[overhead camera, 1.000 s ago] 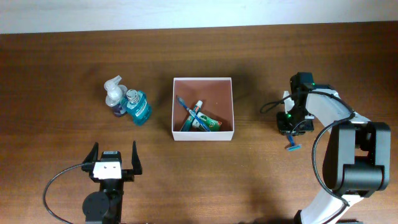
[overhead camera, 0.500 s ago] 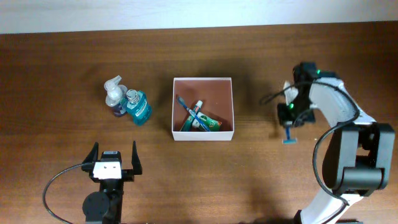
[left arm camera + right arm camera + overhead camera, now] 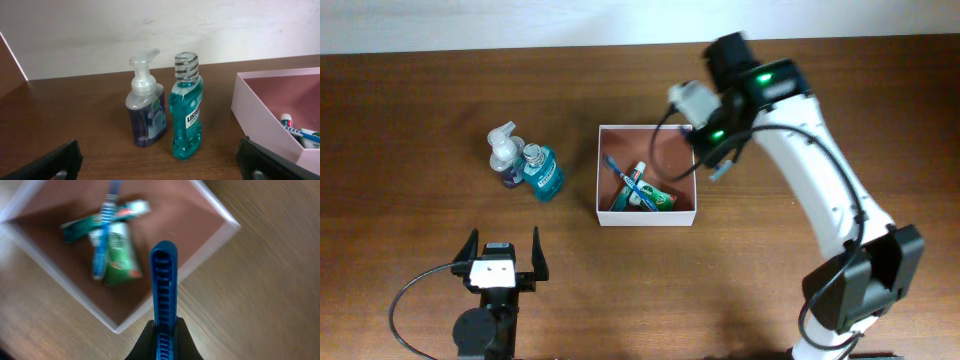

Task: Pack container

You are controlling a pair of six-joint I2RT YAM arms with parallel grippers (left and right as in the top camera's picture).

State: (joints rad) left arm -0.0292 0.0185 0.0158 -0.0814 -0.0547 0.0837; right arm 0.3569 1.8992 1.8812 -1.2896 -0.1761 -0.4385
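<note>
Right gripper [image 3: 161, 336] clamped the blue razor [image 3: 164, 275] over the container [image 3: 645, 218], near its right wall mid-frame; dropped there, it could clip the rim and land outside.

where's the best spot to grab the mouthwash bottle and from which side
Probably the neck of the mouthwash bottle, just under the cap, coming level from the left wrist camera's side. It stands upright, and the soap pump bottle crowds its body, while the neck has clearer sides.
</note>
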